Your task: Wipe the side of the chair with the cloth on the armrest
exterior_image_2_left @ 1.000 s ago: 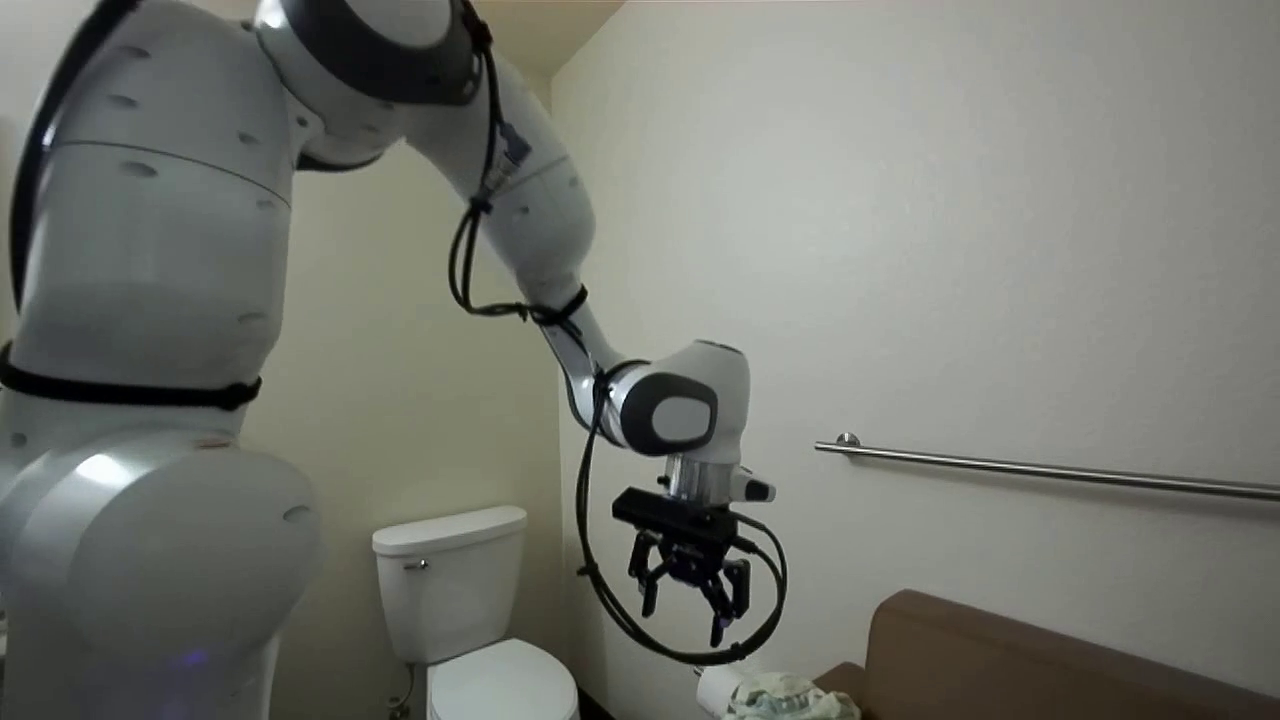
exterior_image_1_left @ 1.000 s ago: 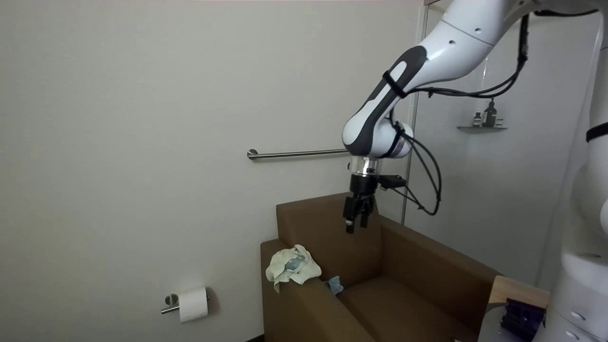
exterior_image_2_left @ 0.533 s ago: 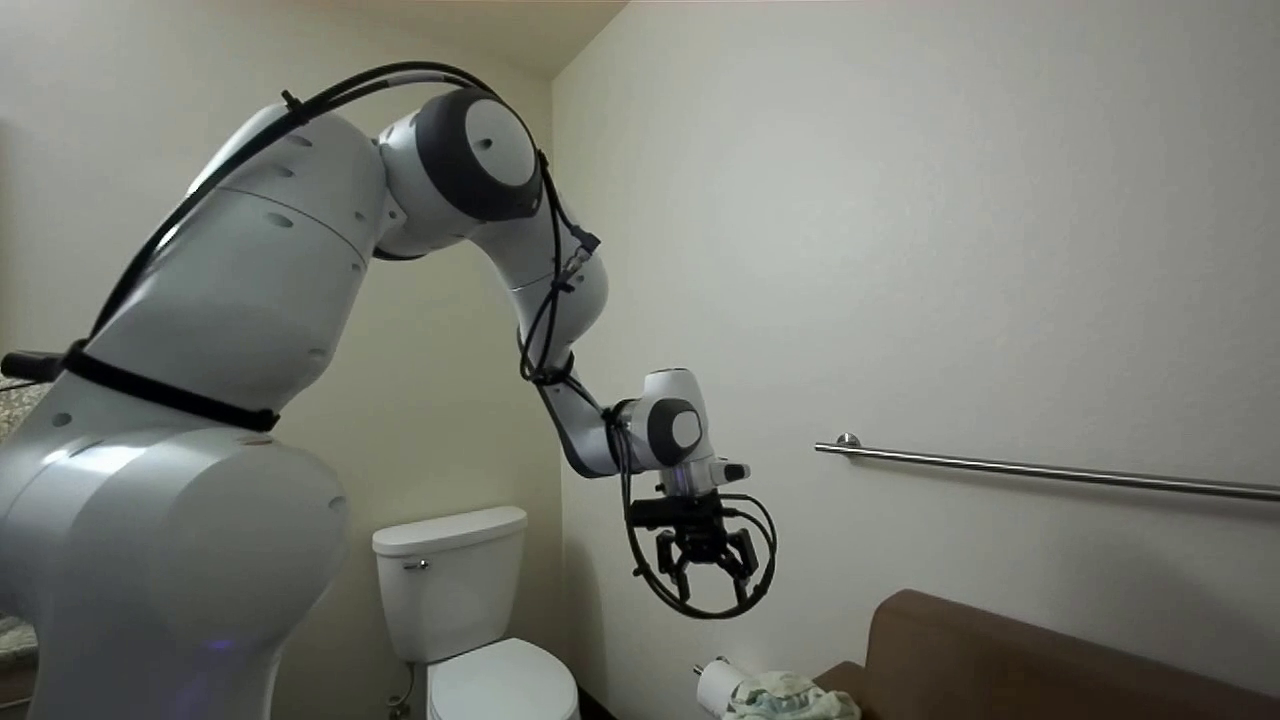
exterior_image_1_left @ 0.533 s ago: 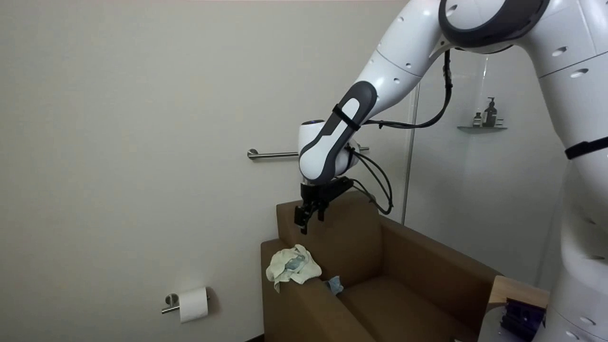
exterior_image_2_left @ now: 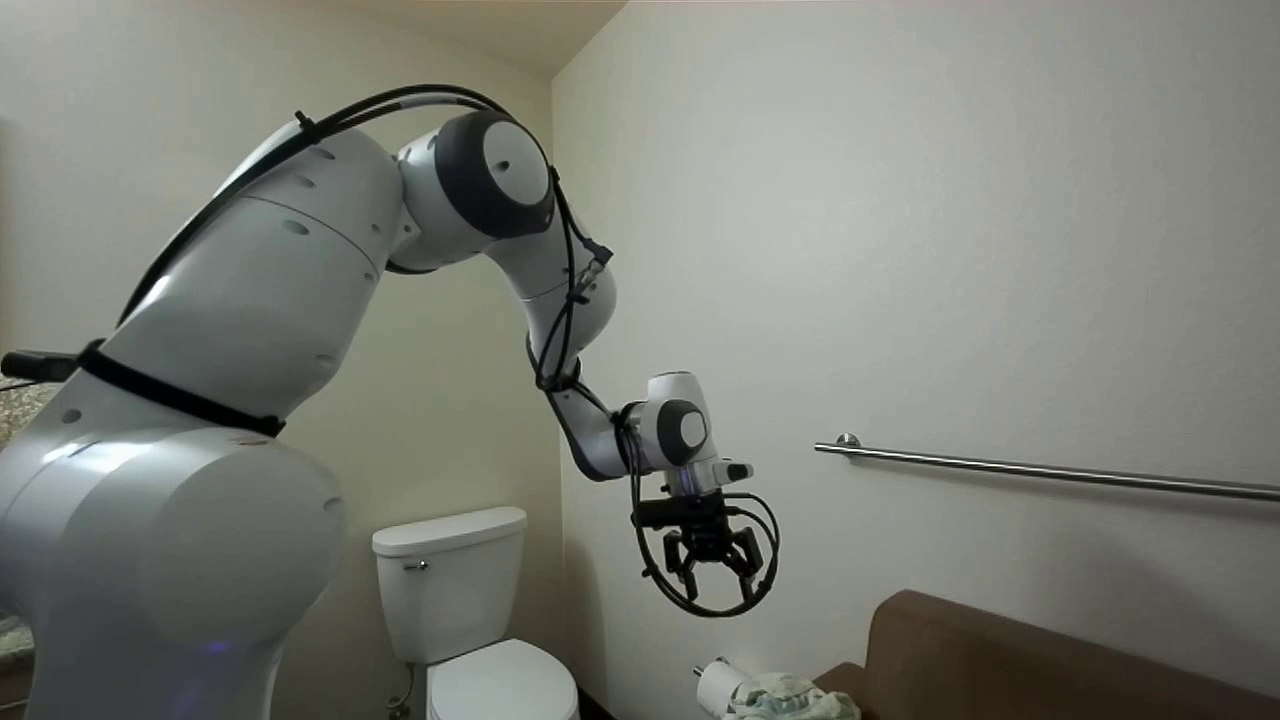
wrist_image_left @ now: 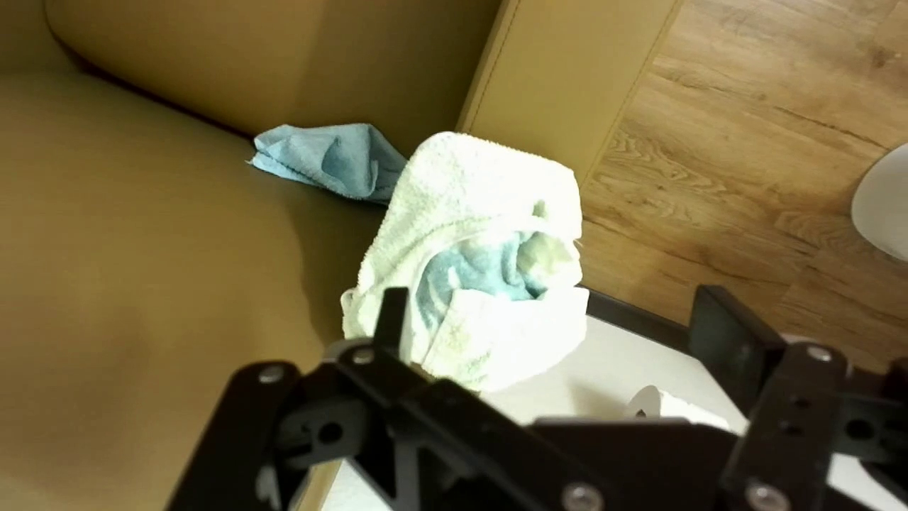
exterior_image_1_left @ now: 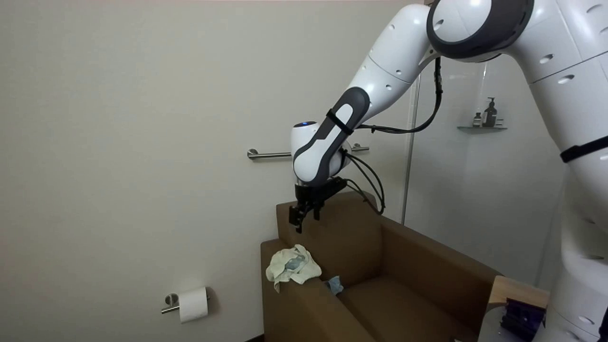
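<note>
The chair [exterior_image_1_left: 346, 232] is brown and boxy, and in both exterior views its back stands against the wall. On the flat top of its armrest [exterior_image_1_left: 316, 304] lies the crumpled cloth [exterior_image_1_left: 278, 270], whitish with a pale green tint; in the wrist view the cloth [wrist_image_left: 482, 170] shows blue fabric within its folds. Above and apart from it hangs my gripper [exterior_image_1_left: 308, 224], pointing down. Its two fingers are spread wide in the wrist view, holding nothing; the near finger [wrist_image_left: 392, 319] overlaps the cloth's edge in that picture. Only the cloth's top [exterior_image_2_left: 790, 697] appears low in an exterior view.
A blue rag [wrist_image_left: 326, 160] lies on the seat beside the armrest. A toilet paper roll [exterior_image_1_left: 193, 305] and a metal bar [exterior_image_1_left: 268, 155] are fixed to the wall behind. A toilet [exterior_image_2_left: 500, 680] stands in the corner. A dark object [exterior_image_1_left: 522, 318] sits near the arm's base.
The arm has reached out toward the wall and the armrest, bringing the gripper nearly over the cloth; movement in the last half second is small. The fingers stay spread. Cloth and chair are unmoved.
</note>
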You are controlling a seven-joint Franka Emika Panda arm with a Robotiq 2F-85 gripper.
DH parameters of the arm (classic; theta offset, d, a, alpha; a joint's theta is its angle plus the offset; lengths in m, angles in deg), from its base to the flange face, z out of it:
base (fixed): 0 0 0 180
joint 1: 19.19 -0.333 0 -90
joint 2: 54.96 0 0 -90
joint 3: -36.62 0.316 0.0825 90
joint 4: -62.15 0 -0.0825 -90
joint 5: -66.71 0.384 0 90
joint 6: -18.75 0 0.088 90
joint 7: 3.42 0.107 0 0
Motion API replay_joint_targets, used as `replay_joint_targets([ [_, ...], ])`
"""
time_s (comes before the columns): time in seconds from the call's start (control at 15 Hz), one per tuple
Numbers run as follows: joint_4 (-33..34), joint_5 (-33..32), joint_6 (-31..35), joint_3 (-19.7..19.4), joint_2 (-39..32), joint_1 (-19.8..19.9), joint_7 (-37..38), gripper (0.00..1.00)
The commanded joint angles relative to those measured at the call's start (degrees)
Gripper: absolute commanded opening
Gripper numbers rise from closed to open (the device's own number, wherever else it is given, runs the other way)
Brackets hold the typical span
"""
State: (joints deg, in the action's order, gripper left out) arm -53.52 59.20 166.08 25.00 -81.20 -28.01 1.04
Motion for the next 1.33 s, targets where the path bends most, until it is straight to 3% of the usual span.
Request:
replay_joint_targets([
  [0.0,-1.04,-1.25,4.73,3.16,0.6,2.53,-0.04,1.0],
  [0.27,4.14,2.0,4.62,6.78,-6.0,6.18,-2.18,1.0],
  [0.67,10.95,1.11,6.56,6.7,-17.31,7.54,-1.15,1.0],
  [0.8,13.24,0.11,8.71,5.39,-20.44,6.18,0.24,1.0],
  [1.07,18.08,-3.61,10.03,-1.93,-26.35,-0.62,5.56,1.0],
  [1.27,20.52,-2.85,9.52,-2.57,-29.53,-1.19,6.05,1.0],
])
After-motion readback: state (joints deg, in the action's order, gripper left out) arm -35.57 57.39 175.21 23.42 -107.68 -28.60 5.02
